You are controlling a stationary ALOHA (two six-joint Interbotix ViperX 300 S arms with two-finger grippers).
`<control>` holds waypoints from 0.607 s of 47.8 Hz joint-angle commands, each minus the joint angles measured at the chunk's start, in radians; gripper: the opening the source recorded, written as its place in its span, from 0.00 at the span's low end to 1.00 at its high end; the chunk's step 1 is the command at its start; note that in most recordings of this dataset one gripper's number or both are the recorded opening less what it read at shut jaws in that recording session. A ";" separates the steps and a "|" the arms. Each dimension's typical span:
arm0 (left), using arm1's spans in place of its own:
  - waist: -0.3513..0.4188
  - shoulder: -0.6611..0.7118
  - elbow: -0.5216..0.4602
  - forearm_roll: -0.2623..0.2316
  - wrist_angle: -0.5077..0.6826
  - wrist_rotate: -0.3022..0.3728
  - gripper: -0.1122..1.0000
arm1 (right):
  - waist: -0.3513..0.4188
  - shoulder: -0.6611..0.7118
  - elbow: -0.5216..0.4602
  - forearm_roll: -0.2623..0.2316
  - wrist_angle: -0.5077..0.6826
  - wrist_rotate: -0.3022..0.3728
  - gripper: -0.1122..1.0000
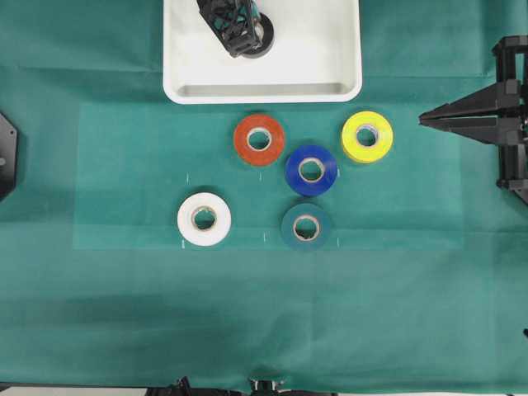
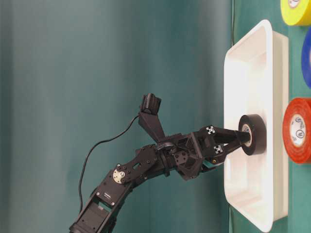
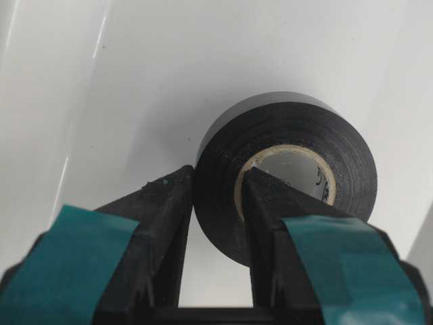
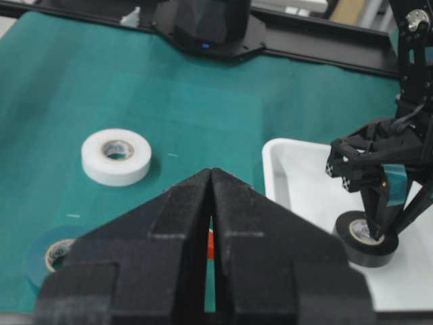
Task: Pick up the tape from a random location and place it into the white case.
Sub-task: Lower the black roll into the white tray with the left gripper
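We are at the placing step: our left gripper (image 3: 218,196) is pinched on the wall of the tape (image 3: 287,169), one finger through its core, holding it down inside the white case (image 1: 330,49) at the overhead view's top. Next we should part the fingers and lift away. The right gripper (image 4: 211,196) waits closed. Red (image 1: 259,139), blue (image 1: 311,170), yellow (image 1: 367,136), white (image 1: 204,219) and teal (image 1: 306,227) rolls lie below the case; none blocks us.

- the tape (image 3: 291,169): black, smooth, dull sheen; pale papery core.
- the white case (image 1: 186,49): glossy smooth plastic, soft reflections.
- left gripper (image 3: 216,203) fingers (image 3: 162,223): matt black, grainy; teal tape patches.
- table cloth (image 1: 99,313): green, matt, faintly creased.
- white roll (image 4: 116,156): smooth, low sheen.
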 commanded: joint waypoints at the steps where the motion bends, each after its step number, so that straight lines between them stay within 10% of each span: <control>1: 0.003 -0.020 0.002 0.002 -0.006 0.000 0.27 | -0.002 0.008 -0.025 -0.002 -0.005 0.002 0.10; 14: -0.011 -0.021 0.003 0.000 -0.006 0.005 0.29 | 0.000 0.006 -0.025 -0.002 -0.005 0.002 0.10; 29: -0.009 -0.032 0.014 0.000 0.011 0.002 0.98 | 0.000 0.006 -0.025 -0.002 -0.005 0.000 0.10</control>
